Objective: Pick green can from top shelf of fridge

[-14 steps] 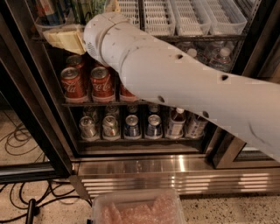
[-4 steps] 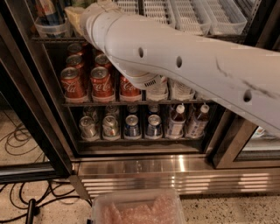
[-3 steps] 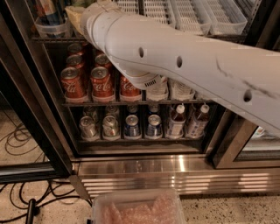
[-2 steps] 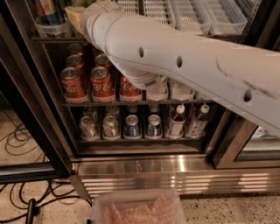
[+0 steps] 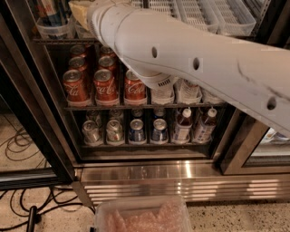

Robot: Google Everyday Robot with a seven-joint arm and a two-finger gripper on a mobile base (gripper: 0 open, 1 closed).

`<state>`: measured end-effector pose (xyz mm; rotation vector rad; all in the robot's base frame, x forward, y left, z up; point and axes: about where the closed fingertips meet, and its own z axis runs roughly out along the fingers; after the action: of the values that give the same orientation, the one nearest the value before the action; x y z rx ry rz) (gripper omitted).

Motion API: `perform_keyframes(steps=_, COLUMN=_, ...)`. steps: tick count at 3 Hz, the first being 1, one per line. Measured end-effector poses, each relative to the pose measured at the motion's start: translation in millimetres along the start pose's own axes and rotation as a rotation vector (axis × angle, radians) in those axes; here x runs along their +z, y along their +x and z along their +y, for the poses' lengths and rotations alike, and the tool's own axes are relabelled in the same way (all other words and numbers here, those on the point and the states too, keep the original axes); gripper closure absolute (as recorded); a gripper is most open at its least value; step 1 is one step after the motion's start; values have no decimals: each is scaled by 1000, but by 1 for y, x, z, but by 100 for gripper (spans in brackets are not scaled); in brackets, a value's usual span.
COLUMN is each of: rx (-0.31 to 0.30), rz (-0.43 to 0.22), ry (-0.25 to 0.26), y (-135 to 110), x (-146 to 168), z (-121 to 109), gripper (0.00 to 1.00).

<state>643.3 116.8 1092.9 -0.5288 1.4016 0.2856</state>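
My white arm (image 5: pixel 190 63) reaches from the right across the open fridge (image 5: pixel 181 179) to its upper left. My gripper (image 5: pixel 79 8) is at the top edge of the view, at the left end of the top shelf (image 5: pixel 59 41), mostly cut off by the frame. The green can is not in view; it is either hidden behind the arm or above the frame. The top shelf carries a clear tub (image 5: pixel 55 28) at the left and white slotted trays (image 5: pixel 204 16) to the right.
Red cola cans (image 5: pixel 103 84) fill the middle rack's left, water bottles (image 5: pixel 190 93) its right. Silver cans (image 5: pixel 92 131), blue cans (image 5: pixel 136 130) and small bottles (image 5: pixel 182 124) stand on the bottom rack. The black door frame (image 5: pixel 34 99) is at left, cables (image 5: pixel 18 140) lie on the floor, and a clear bin (image 5: pixel 142 217) sits below.
Since the oldest frame the arm has risen and the gripper has stayed at the top shelf's left end. Over the last second the gripper has closed most of the way and the arm has moved slightly.
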Motion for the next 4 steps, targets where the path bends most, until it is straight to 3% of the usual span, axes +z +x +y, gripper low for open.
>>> perform_keyframes(steps=2, rx=40, rz=-25, ry=-26, y=-22, x=-21, z=-9, gripper=100)
perform_keyframes(steps=3, rx=34, rz=20, ry=-92, y=-20, x=-40, z=-8, gripper=100)
perform_keyframes(steps=4, rx=27, rz=72, ry=-196, y=-21, x=-55, z=3, gripper=100)
